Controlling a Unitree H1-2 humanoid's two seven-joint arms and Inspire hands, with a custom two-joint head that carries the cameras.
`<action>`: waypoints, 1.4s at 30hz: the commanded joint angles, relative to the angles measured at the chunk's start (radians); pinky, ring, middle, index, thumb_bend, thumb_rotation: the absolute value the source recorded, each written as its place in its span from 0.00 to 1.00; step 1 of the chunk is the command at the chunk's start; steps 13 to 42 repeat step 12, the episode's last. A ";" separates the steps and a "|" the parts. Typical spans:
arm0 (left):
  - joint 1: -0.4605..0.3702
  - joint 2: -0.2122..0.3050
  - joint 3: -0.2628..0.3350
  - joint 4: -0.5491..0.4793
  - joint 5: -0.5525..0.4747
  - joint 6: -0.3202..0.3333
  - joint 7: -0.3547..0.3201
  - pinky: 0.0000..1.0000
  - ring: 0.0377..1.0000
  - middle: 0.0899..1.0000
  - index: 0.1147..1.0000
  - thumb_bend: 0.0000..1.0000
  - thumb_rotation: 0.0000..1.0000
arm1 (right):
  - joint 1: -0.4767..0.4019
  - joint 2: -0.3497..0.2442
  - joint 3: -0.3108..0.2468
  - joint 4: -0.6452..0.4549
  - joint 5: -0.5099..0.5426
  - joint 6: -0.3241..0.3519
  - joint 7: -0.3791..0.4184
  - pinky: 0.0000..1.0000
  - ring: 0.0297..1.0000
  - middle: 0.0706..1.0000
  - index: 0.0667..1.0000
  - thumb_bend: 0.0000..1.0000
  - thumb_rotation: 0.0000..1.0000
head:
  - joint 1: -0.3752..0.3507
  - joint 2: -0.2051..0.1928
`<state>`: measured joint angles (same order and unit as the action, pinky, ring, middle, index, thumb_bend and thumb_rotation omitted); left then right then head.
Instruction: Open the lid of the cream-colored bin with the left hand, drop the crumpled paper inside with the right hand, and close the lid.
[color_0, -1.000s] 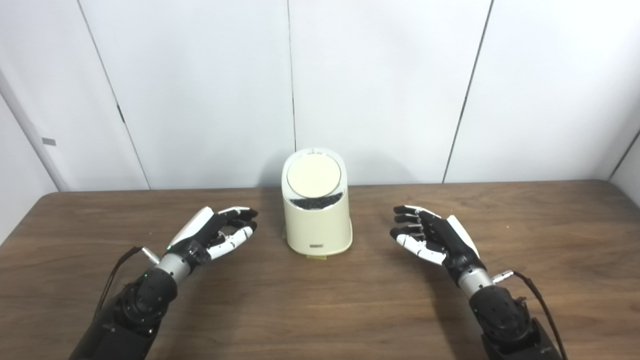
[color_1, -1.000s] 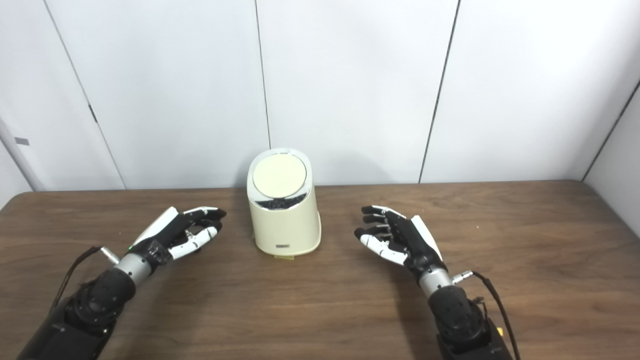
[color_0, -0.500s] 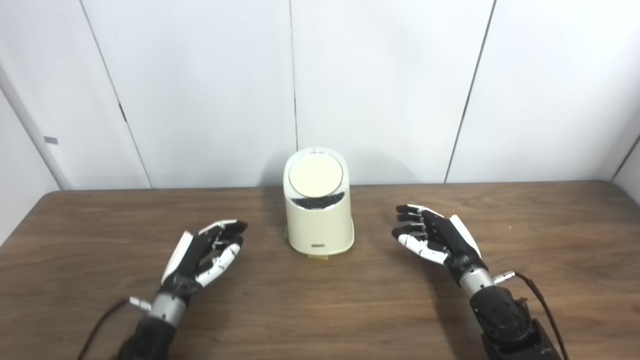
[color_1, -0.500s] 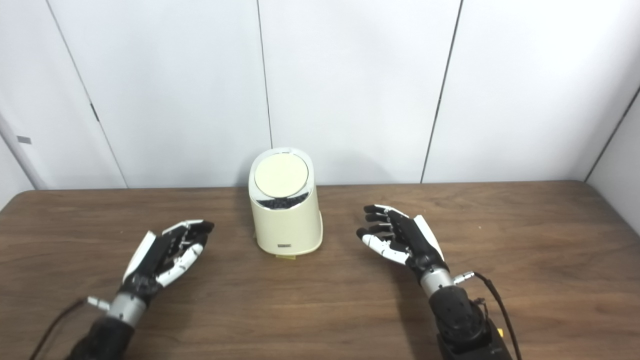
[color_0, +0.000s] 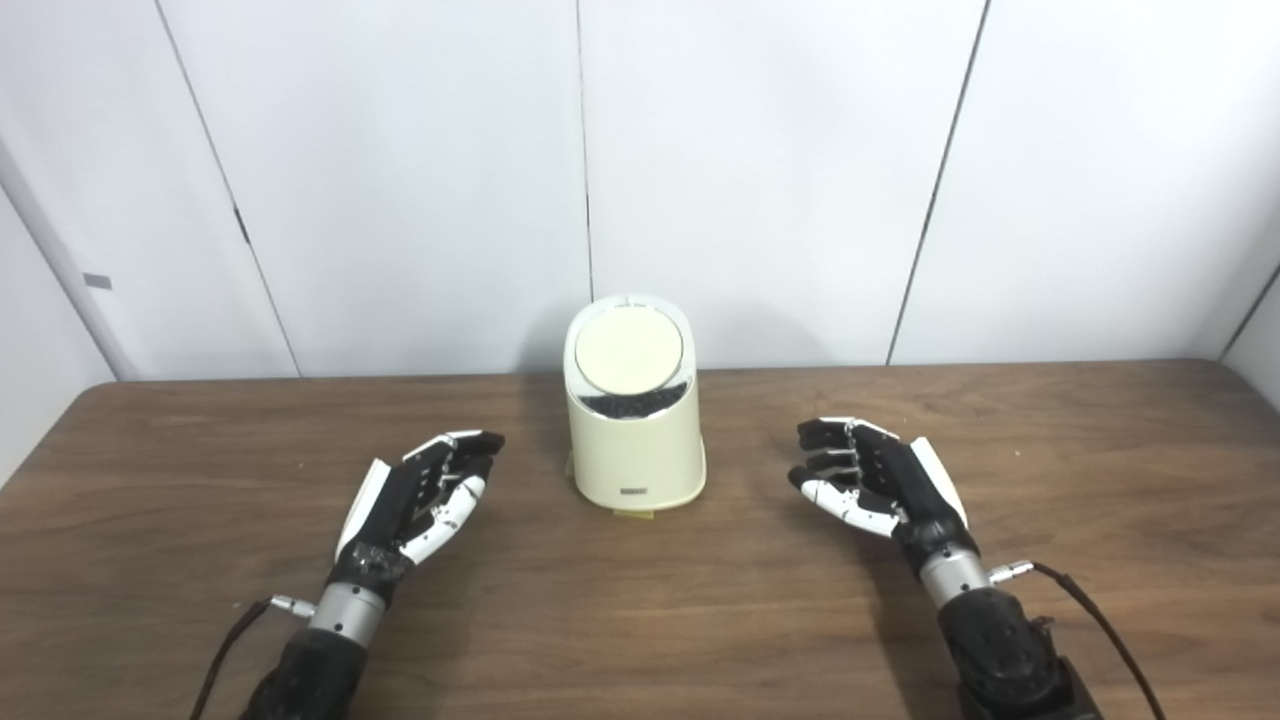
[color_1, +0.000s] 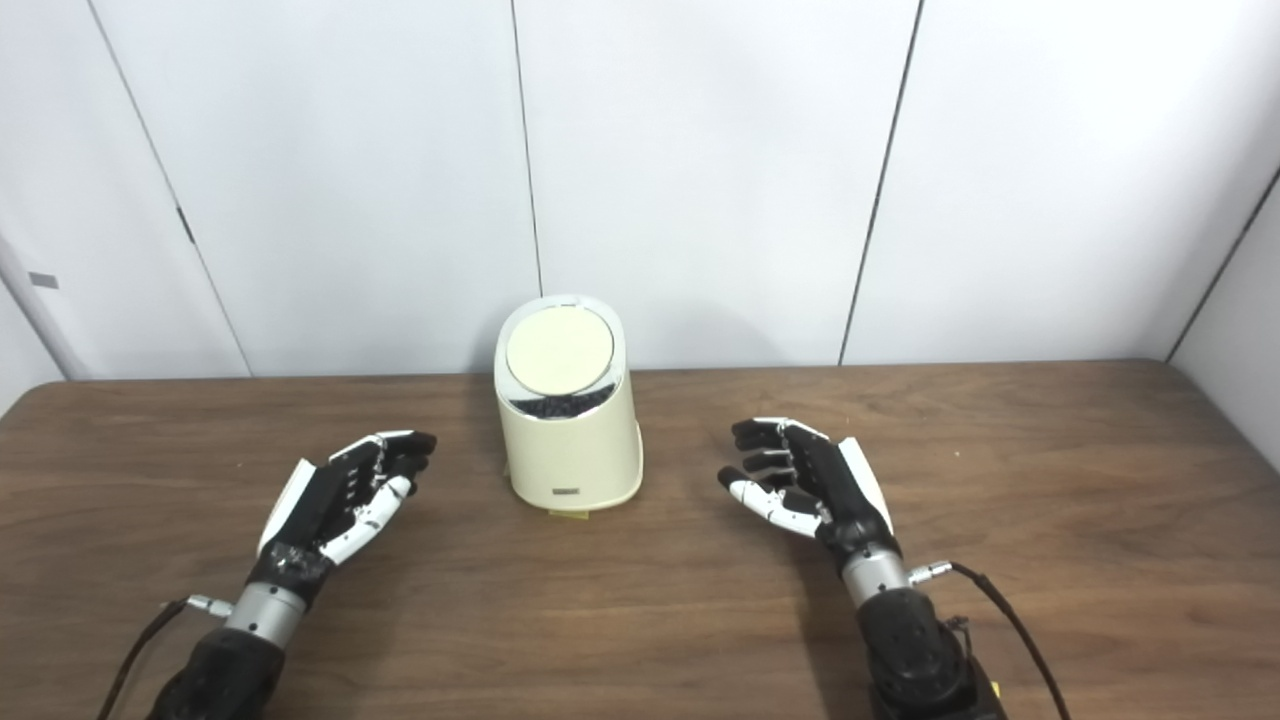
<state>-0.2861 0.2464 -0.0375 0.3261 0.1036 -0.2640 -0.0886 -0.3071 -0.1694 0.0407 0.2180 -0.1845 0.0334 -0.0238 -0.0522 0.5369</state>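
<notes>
A cream-colored bin (color_0: 634, 440) of smooth, matte plastic stands upright at the far middle of a dark wood-grain table (color_0: 640, 620), close to the white panelled wall (color_0: 760, 170). Its body is an oval tub that widens slightly toward the base, and its top slopes toward the camera, carrying a flat round lid (color_0: 629, 355) that lies closed inside a shiny, mirror-like rim. A dark speckled crescent shows in that rim just below the lid. Low on the front sits a small dark label (color_0: 632, 490); its writing is too small to read. A pale yellowish tab pokes out from under the base. The left hand (color_0: 418, 494) rests low over the table, left of the bin and apart from it, black and white shells glossy, fingers close together and gently curled and holding nothing. The right hand (color_0: 874, 480) is right of the bin, palm turned inward, fingers loosely curled yet apart, also empty. No crumpled paper shows in either view. Both views give nearly the same scene; the right eye view shows more table to the bin's right.
</notes>
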 joint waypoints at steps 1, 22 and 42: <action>-0.001 -0.012 0.001 0.020 -0.012 -0.034 0.004 0.68 0.75 0.75 0.72 0.24 0.45 | -0.026 -0.009 -0.011 -0.018 -0.003 -0.021 -0.008 0.56 0.65 0.68 0.65 0.31 0.23 | -0.002 0.000; 0.001 -0.015 0.008 0.015 -0.011 -0.047 0.004 0.68 0.75 0.75 0.72 0.24 0.39 | -0.025 -0.009 -0.011 -0.026 -0.005 -0.014 -0.011 0.56 0.64 0.67 0.65 0.30 0.20 | -0.002 0.004; 0.001 -0.015 0.008 0.015 -0.011 -0.047 0.004 0.68 0.75 0.75 0.72 0.24 0.39 | -0.025 -0.009 -0.011 -0.026 -0.005 -0.014 -0.011 0.56 0.64 0.67 0.65 0.30 0.20 | -0.002 0.004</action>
